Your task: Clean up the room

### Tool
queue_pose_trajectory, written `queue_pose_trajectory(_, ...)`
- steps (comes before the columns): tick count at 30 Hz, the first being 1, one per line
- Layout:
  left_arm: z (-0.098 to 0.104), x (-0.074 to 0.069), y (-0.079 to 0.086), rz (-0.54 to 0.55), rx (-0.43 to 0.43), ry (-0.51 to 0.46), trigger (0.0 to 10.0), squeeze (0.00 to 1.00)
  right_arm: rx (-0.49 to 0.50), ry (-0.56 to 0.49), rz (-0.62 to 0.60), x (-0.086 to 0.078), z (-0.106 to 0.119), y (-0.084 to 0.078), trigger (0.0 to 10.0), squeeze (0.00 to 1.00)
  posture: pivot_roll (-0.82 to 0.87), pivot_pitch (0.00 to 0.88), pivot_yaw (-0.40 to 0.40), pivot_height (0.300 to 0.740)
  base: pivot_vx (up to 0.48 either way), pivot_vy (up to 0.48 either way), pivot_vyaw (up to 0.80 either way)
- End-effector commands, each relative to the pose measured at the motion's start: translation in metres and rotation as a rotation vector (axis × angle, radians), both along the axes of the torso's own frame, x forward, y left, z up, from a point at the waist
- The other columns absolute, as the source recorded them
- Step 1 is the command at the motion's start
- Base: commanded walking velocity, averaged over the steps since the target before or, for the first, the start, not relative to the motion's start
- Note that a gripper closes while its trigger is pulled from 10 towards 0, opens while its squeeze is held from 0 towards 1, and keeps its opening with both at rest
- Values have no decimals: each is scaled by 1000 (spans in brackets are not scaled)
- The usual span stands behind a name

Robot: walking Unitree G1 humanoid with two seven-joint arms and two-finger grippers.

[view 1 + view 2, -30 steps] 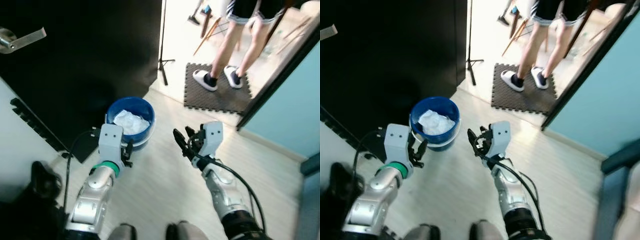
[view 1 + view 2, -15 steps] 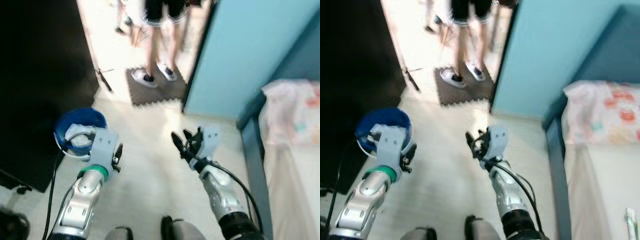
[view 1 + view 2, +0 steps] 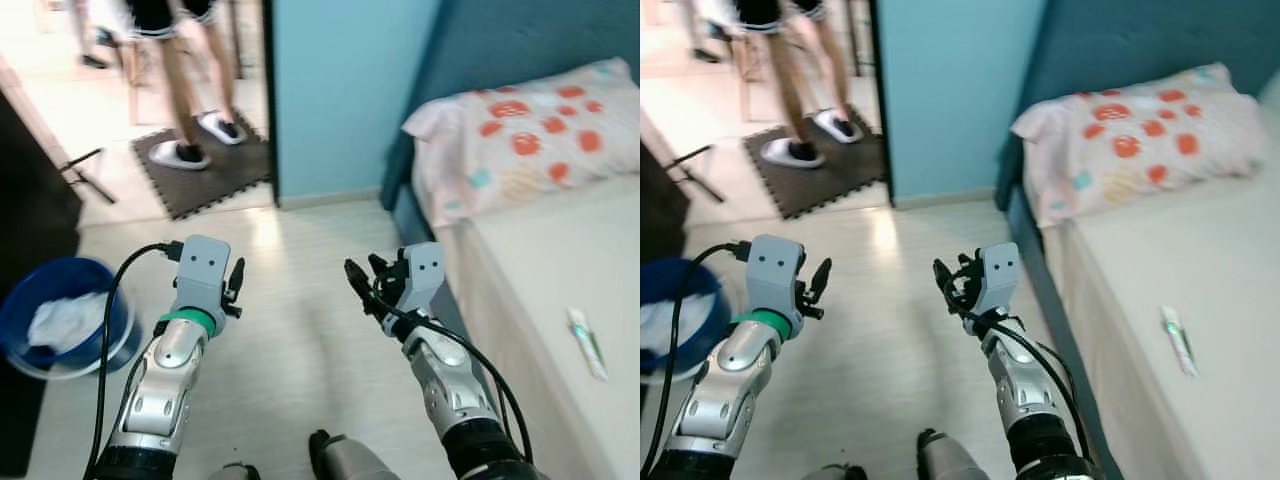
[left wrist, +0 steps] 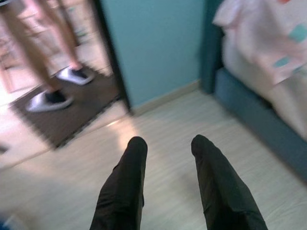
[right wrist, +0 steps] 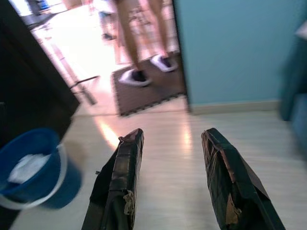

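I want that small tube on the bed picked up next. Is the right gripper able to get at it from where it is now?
Probably not yet. The tube lies on the mattress well off to the right, while the right gripper hangs open over the floor beside the bed. Nothing covers the tube; the robot likely needs to turn and step closer.

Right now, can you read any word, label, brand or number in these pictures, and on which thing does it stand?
No text can be read.
The small tube on the bed may carry print: too small and blurred.
The pillow carries coloured blotches, no letters.
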State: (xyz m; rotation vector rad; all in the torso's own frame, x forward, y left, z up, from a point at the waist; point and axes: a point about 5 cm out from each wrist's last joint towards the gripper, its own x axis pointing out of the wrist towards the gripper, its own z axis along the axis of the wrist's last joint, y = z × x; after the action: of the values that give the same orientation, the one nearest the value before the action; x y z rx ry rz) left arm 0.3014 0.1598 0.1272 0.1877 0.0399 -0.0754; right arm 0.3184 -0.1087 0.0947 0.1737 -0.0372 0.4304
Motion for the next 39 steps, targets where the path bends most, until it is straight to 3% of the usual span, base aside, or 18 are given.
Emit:
queue_pose_trajectory(1, -1, 1, 0, -6, -19, -3, 10000, 0, -2, -7, -2, 0, 2, 0, 10000, 0, -45, 101, 27, 714, 0, 0, -800)
queue_pose_trajectory(9, 11, 10, -5, -17, -48, -58, 10000, 0, 10, -67, -19, 2, 19, -2, 10000, 0, -115, 122, 50, 714, 0, 0, -800)
queue_pose_trajectory(26, 11, 14, -13, -58, -50, -57, 10000, 0, 16, -71, -28, -2, 20, 2, 10000, 0, -147, 113, 89, 714, 0, 0, -800)
queue_pose_trajectory(39, 12, 17, -12, -55, -47, -65, 10000, 0, 29, -51, -27, -3, 19, 0, 10000, 0, -87, 98, 43, 714, 0, 0, -800)
